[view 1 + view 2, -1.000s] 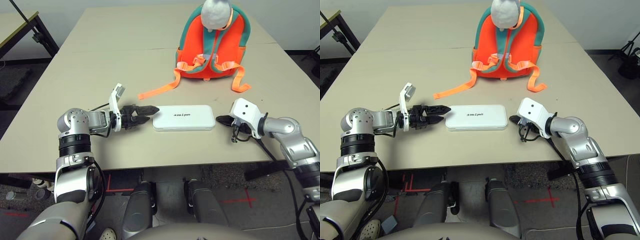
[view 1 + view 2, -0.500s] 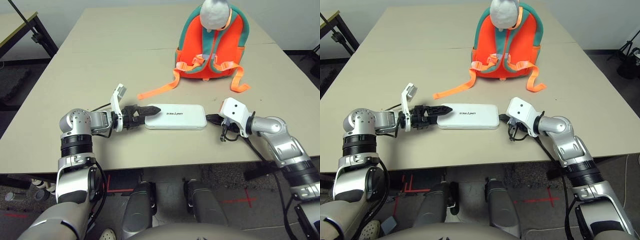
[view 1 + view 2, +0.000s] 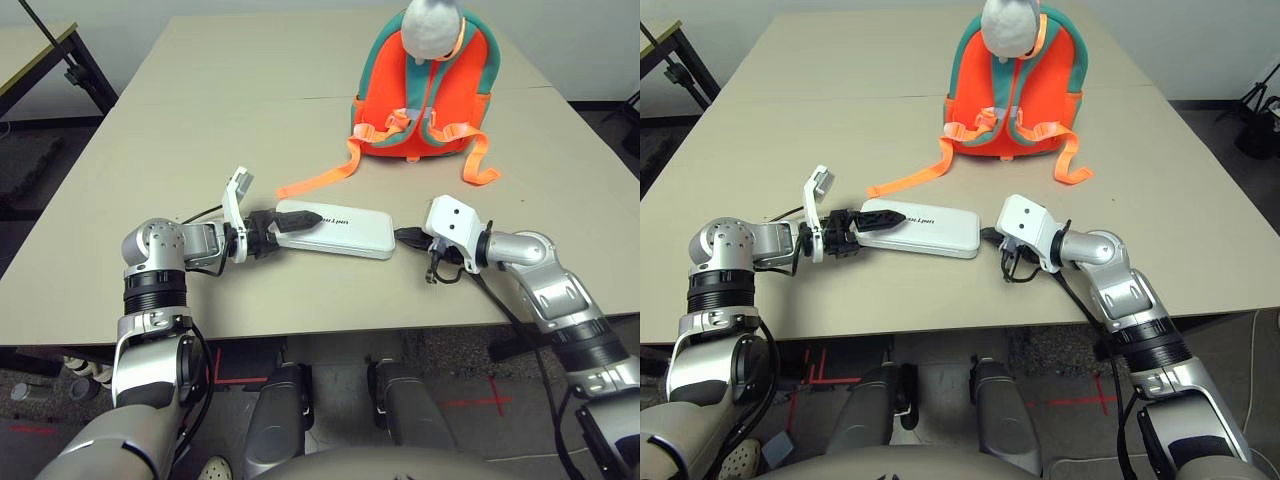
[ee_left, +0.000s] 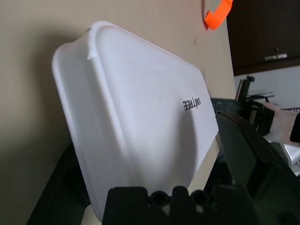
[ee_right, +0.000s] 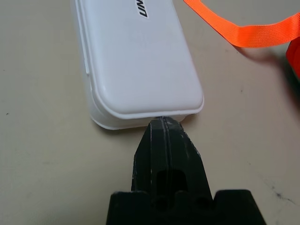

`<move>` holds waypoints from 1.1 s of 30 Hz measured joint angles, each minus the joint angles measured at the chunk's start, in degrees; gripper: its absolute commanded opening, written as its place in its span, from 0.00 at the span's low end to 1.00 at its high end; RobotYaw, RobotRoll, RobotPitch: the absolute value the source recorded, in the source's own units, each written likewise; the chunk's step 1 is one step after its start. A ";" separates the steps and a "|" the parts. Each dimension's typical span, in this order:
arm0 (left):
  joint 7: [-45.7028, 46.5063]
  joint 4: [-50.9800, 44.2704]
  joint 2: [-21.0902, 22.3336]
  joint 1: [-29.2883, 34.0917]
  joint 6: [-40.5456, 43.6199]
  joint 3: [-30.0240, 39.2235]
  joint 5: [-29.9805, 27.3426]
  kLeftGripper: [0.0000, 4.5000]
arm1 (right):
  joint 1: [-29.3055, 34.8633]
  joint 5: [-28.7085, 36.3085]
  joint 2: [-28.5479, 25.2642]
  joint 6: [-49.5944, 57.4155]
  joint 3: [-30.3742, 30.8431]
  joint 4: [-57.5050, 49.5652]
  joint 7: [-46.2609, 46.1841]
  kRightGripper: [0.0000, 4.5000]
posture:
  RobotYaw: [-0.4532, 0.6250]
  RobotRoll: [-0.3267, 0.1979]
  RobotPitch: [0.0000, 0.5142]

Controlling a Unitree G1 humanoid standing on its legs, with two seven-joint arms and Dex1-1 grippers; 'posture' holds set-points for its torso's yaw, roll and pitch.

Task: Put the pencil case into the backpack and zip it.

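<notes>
1. The pencil case (image 3: 335, 229) is boxed in end to end — left gripper (image 3: 296, 219) at one end, right gripper (image 5: 162, 125) touching the other.
2. Bare table (image 3: 200, 130) lies toward the backpack (image 3: 425, 95) — only an orange strap (image 3: 318, 178) crosses it.

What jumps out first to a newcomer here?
The orange backpack at the table's far side, straps trailing toward the robot. Nearer, the white pencil case lies flat between both grippers: the left gripper has one end between its fingers, the shut right gripper butts the other end.
</notes>
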 measured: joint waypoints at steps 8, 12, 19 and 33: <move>0.81 3.94 1.56 -1.17 -3.37 3.11 0.26 0.92 | -0.03 0.00 -0.07 -0.76 0.00 0.09 0.01 0.00 | 0.35 0.62 0.26; 1.30 5.22 2.64 -1.26 -4.00 3.95 0.46 0.61 | -0.09 -0.01 -0.34 -0.89 0.00 0.33 0.01 0.00 | 0.36 0.62 0.26; -0.76 2.80 3.44 -1.23 -1.15 3.98 -0.68 0.30 | -0.76 -0.02 -0.55 -1.99 -0.15 1.79 -0.12 0.00 | 0.36 0.62 0.26; -1.60 1.20 2.16 -0.88 -1.06 5.29 -0.81 0.29 | -0.74 -0.25 -0.87 -2.31 -0.17 2.25 -0.69 0.00 | 0.35 0.62 0.26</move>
